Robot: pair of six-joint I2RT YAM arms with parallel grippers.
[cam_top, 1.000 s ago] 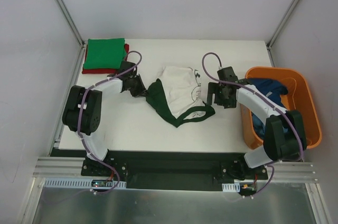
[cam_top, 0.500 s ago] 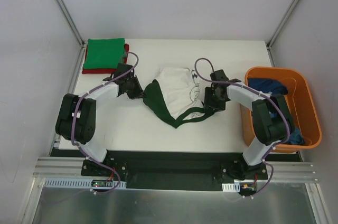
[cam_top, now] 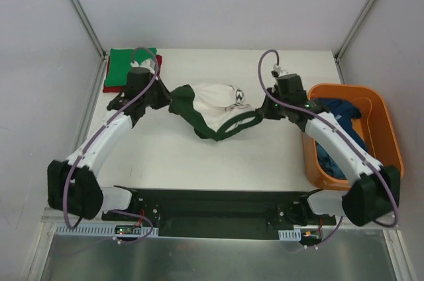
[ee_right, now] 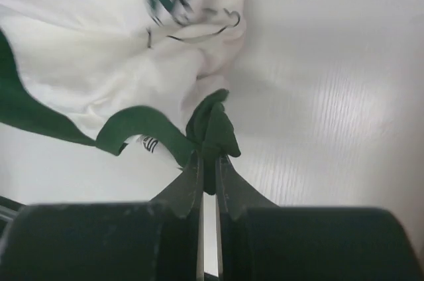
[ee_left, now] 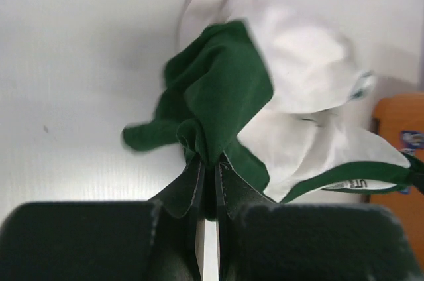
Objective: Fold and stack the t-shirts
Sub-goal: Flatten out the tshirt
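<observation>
Pinching a bunched dark green sleeve of the white t-shirt point(cam_top: 215, 99) with the left end effector point(ee_left: 207, 162), fingers pressed together on the cloth. Clamping another dark green fold at the shirt's right side with the right end effector point(ee_right: 207, 162), likewise shut on fabric. Strung between the two across the middle of the bench point(cam_top: 165, 155), sagging at the centre. Folded at the far-left corner, a bright green t-shirt point(cam_top: 119, 69) over a red t-shirt point(cam_top: 158, 62). Heaped in the orange tub point(cam_top: 391, 148) at the right, a blue t-shirt point(cam_top: 341, 109).

Near table point(cam_top: 172, 162) lies open; orange tub point(cam_top: 392, 152) blocks right, folded stack point(cam_top: 118, 72) far-left.
</observation>
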